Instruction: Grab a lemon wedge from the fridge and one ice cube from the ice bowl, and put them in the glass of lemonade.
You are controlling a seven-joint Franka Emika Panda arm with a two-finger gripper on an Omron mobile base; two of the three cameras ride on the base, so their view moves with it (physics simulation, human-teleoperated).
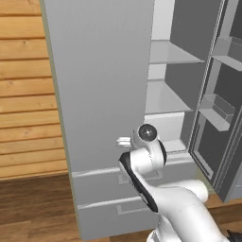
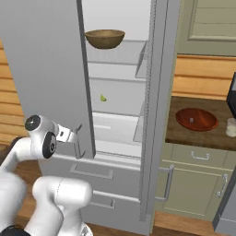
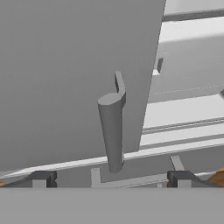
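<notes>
The matte grey fridge [image 2: 152,115] stands with its right door swung wide, pale flat shelves inside. A tiny yellow-green lemon wedge [image 2: 103,97] lies on the middle shelf, below a rounded tan wooden bowl [image 2: 104,38]. The gripper [image 3: 112,178], jaws spread and empty, faces the cylindrical door handle [image 3: 112,131]. On the brown counter rest the shallow reddish ice bowl [image 2: 197,119] and the glass of lemonade [image 2: 231,127].

Both base views look forward at the open fridge [image 1: 99,94] from opposite sides; hand view faces its door handle [image 3: 112,131] closely.
</notes>
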